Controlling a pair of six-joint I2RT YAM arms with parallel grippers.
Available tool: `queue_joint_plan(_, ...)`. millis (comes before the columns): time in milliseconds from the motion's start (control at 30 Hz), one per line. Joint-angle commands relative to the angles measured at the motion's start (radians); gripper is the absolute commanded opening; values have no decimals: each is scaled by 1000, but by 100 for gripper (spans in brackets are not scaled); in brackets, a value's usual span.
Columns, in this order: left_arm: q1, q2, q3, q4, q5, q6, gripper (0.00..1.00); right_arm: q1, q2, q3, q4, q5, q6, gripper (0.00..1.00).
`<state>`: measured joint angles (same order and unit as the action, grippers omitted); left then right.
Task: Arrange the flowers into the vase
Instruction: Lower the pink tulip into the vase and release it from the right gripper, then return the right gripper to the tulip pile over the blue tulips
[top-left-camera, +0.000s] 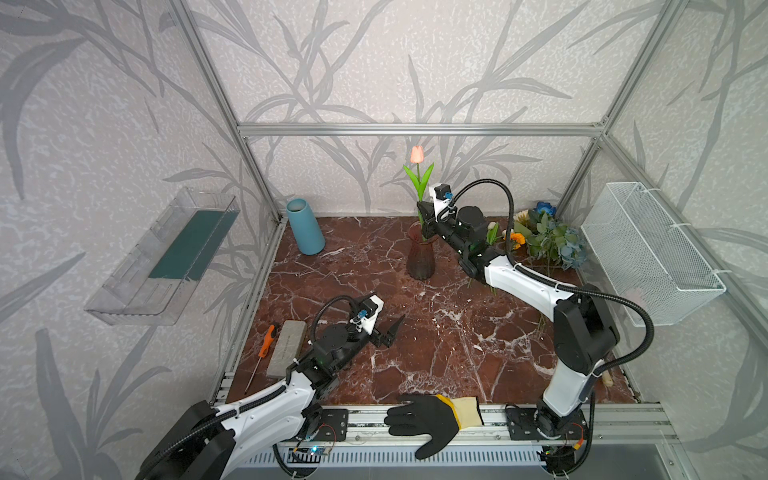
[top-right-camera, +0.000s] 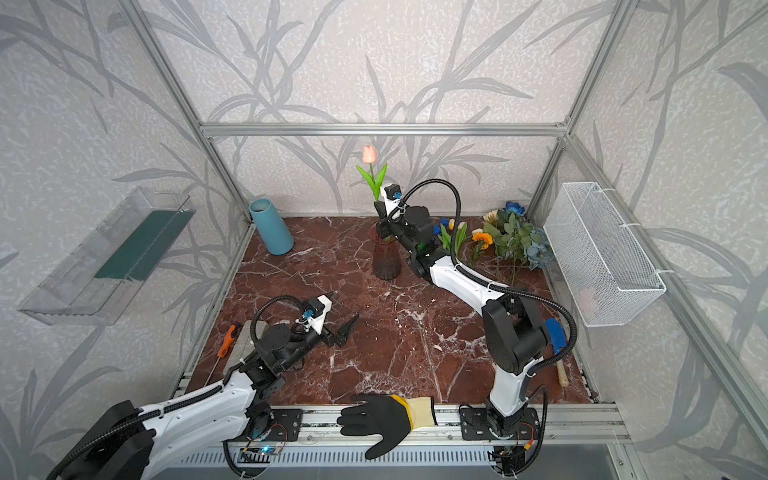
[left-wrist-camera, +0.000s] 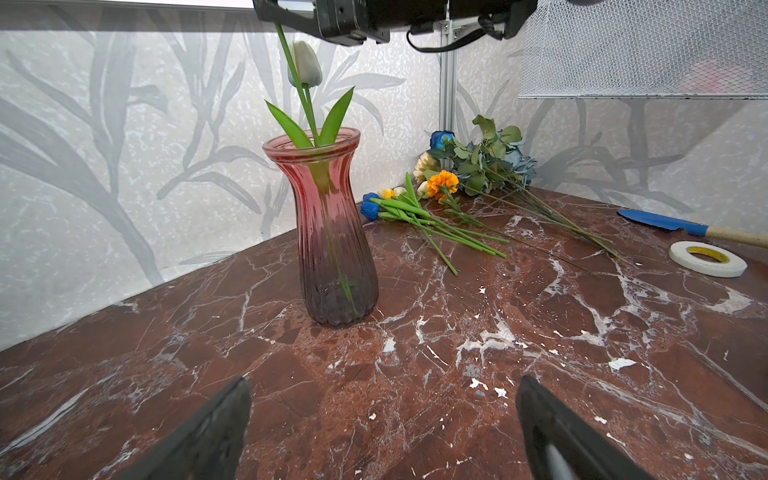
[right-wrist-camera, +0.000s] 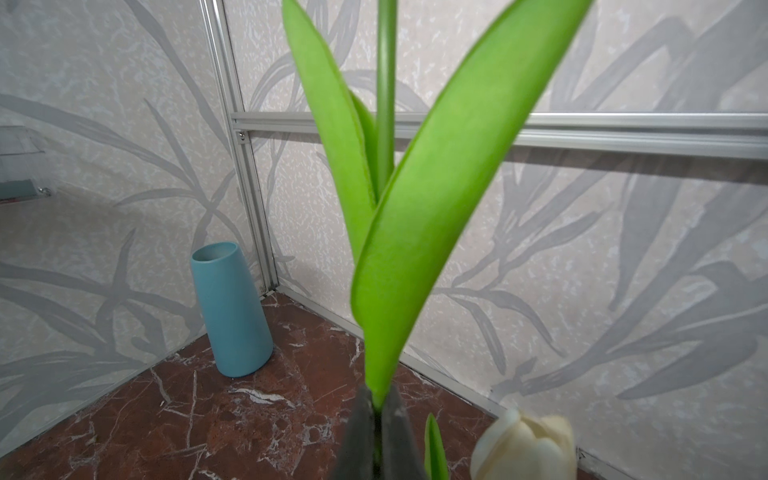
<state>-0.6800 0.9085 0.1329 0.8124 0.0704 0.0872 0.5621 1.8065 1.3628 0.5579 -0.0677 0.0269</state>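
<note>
— What sits closest to the lens?
— A black glove (top-left-camera: 432, 419), lying on the front rail at the lower middle of both top views. Up and left of it, my left pincer (top-left-camera: 392, 330) is low over the bench (top-left-camera: 436, 357). It is released, jaws wide, with nothing between them.
— And the right one?
— My right pincer (top-left-camera: 424, 222) is clenched on the green stem of the pink tulip (top-left-camera: 417, 154), just over the mouth of the red glass vase (top-left-camera: 421, 257) at the centre of the frame. The bloom stands upright above it. The stem runs down into the vase, beside a white tulip (left-wrist-camera: 305, 62) standing there.
— The remaining flowers (top-left-camera: 548, 241)?
— Heaped on the bench right of centre, by the back corner, apart from the vase.
</note>
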Motion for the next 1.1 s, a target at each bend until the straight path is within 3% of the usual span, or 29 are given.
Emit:
queue_joint_plan(0,-4,-7,-6,-7,-11,11,99,1,9,-24,70,-4,-15,1)
queue_joint_plan(100,-5,-4,-4,-10,-12,12,99,3,20,-39,61,-50,-39,6)
queue_joint_plan(233,-4,-3,4,-26,-8,13,99,4,24,-66,48,-25,-45,12)
queue_joint_plan(367,-6,0,4,-25,-15,11,99,4,11,-91,38,-15,-59,30)
queue_joint_plan(467,-6,2,3,-24,-14,11,99,4,-8,-95,15,-9,-74,36)
queue_joint_plan(667,-5,10,8,-22,-3,9,99,6,-94,-153,15,-3,-80,42)
queue_joint_plan(767,-6,6,7,-22,-6,8,99,7,-208,-210,19,2,-75,45)
queue_joint_plan(900,-6,-3,5,-24,-3,5,99,-2,-332,-293,7,89,-69,51)
queue_joint_plan(1067,-6,-13,0,-25,-14,6,99,-131,-332,-291,-206,136,68,53)
